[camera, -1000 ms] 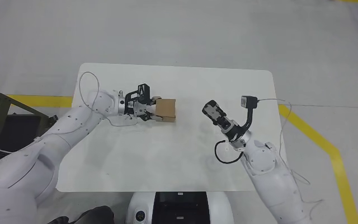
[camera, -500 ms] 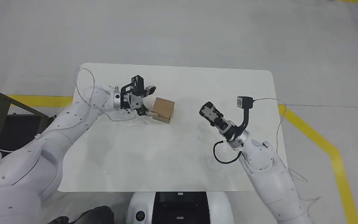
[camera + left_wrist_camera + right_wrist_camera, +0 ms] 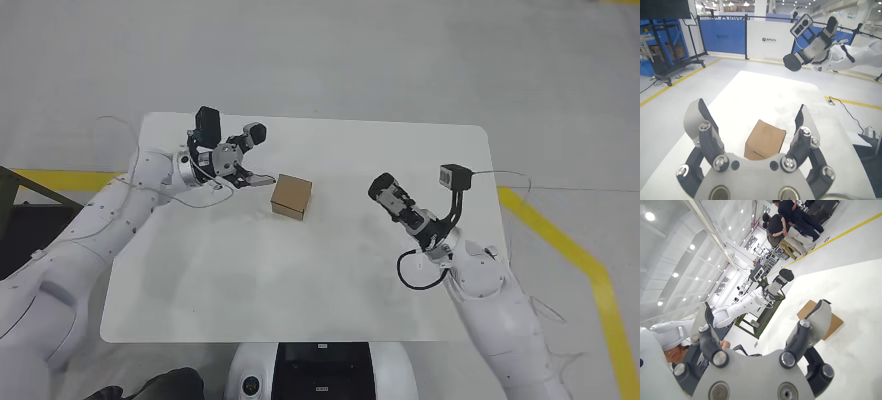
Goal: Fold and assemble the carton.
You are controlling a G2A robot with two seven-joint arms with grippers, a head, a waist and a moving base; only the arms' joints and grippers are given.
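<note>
Sitting on table [image 3: 330,290]: carton [image 3: 292,195], apparently closed.

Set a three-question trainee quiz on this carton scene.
1. True or false: the left gripper holds the carton in its jaws.
2. Fill in: the right gripper has its jaws ____.
3. Where is the carton? A) in the left gripper; B) on the table, apart from both grippers; C) in the right gripper.
Key: 1 false; 2 open; 3 B.
</note>
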